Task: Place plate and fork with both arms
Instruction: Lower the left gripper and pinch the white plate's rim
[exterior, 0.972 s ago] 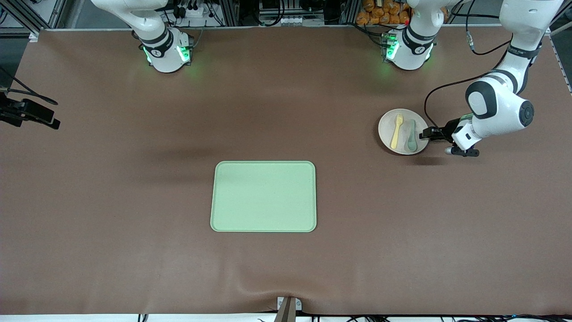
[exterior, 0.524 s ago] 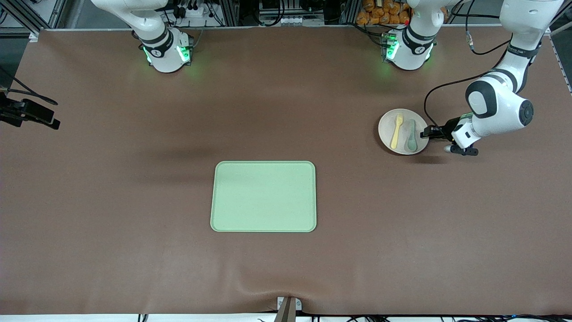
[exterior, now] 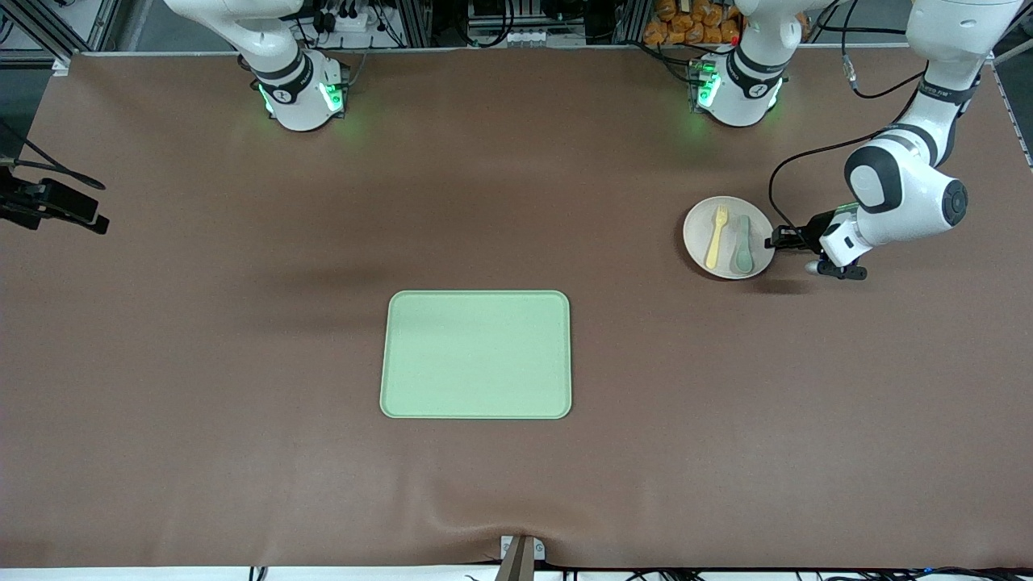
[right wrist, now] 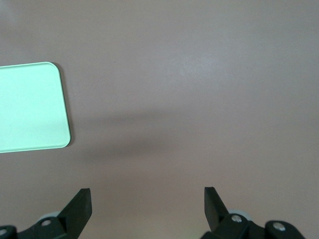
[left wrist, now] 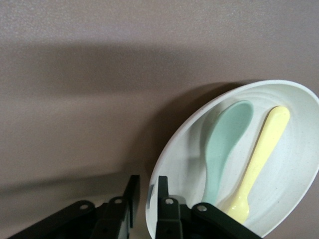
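On brown table [exterior: 202, 363], green tray [exterior: 476, 355]; plate [exterior: 700, 242] by left hand [exterior: 776, 239]

You've got the left gripper [exterior: 776, 239] at the plate [exterior: 699, 242] rim, its fingers [left wrist: 162, 191] straddling the edge. Fork [exterior: 715, 236] and spoon [exterior: 742, 243] lie side by side on the plate, spoon closer to your gripper. Tray [exterior: 476, 355] sits well apart, mid-table, nearer the front camera.

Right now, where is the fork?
The fork lies in the plate beside the spoon, toward the left arm's end of the table.
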